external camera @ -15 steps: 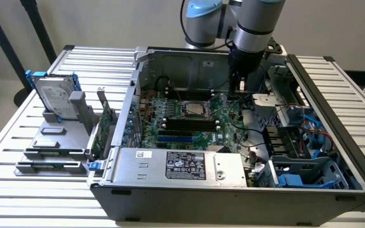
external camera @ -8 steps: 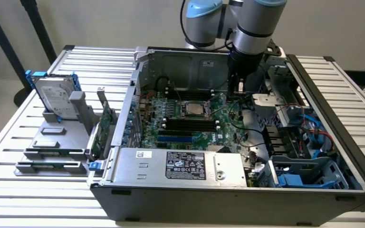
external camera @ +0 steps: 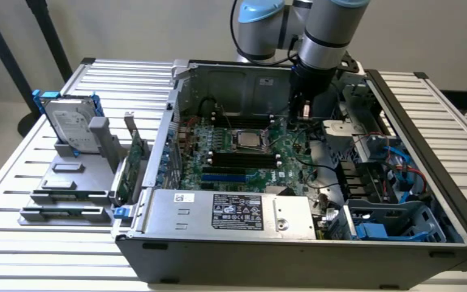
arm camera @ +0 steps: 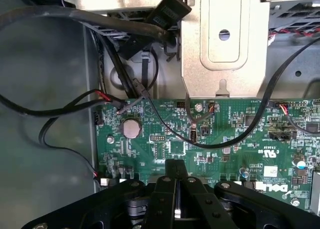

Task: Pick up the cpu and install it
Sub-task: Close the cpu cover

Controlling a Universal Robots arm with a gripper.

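Exterior view high, angled into case, wrist view close over shared motherboard

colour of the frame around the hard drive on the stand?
Blue. The frame around the hard drive shows best in the exterior view.

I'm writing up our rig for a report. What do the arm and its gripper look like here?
The arm is built of round silver-grey tubes with light blue joint caps and a black band near the wrist. A black cable loops beside it. The gripper is matte black, with angular linked fingers fastened by small round screws.
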